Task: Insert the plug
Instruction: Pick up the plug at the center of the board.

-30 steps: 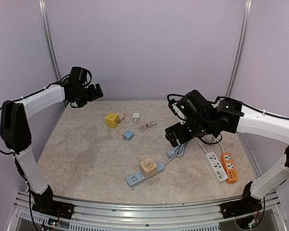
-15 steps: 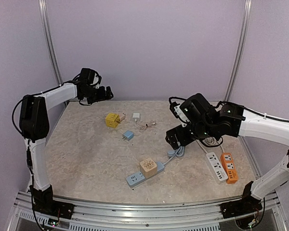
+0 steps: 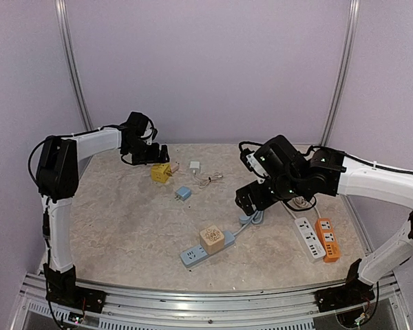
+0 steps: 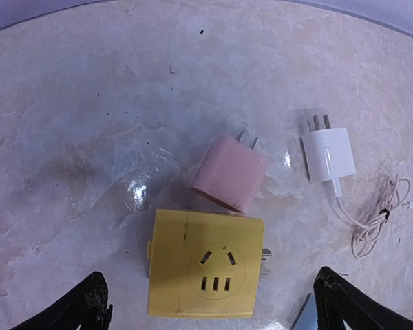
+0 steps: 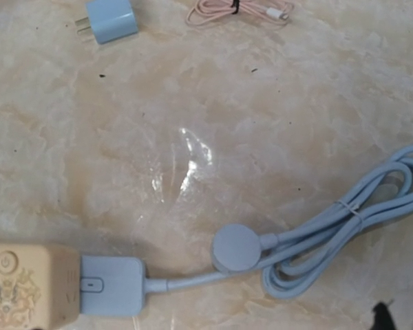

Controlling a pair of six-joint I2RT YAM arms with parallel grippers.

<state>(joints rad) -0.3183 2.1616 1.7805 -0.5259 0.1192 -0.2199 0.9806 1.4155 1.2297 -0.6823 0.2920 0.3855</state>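
Note:
A yellow cube socket [image 4: 205, 272] [image 3: 160, 172] lies at the back left, its holes facing up. A pink plug [image 4: 228, 174] lies right behind it and a white plug [image 4: 327, 155] [image 3: 195, 166] with a coiled cord lies to its right. My left gripper [image 3: 155, 155] [image 4: 217, 306] hovers open over the yellow cube, a finger on either side and apart from it. A small blue plug [image 3: 184, 194] [image 5: 110, 19] lies mid-table. My right gripper [image 3: 251, 199] hangs open above the round blue plug [image 5: 237, 249] [image 3: 246, 219] and holds nothing. Its fingers barely show in the wrist view.
A blue power strip [image 3: 194, 256] lies near the front with a beige cube adapter [image 3: 212, 238] [image 5: 24, 285] plugged into it, its cable [image 5: 351, 220] coiled to the right. A white strip [image 3: 308, 237] and an orange strip [image 3: 327, 239] lie at the right edge.
My left arm has swung from the back left corner rightward and down to the yellow cube. My right gripper has stayed almost still. Both stay open.

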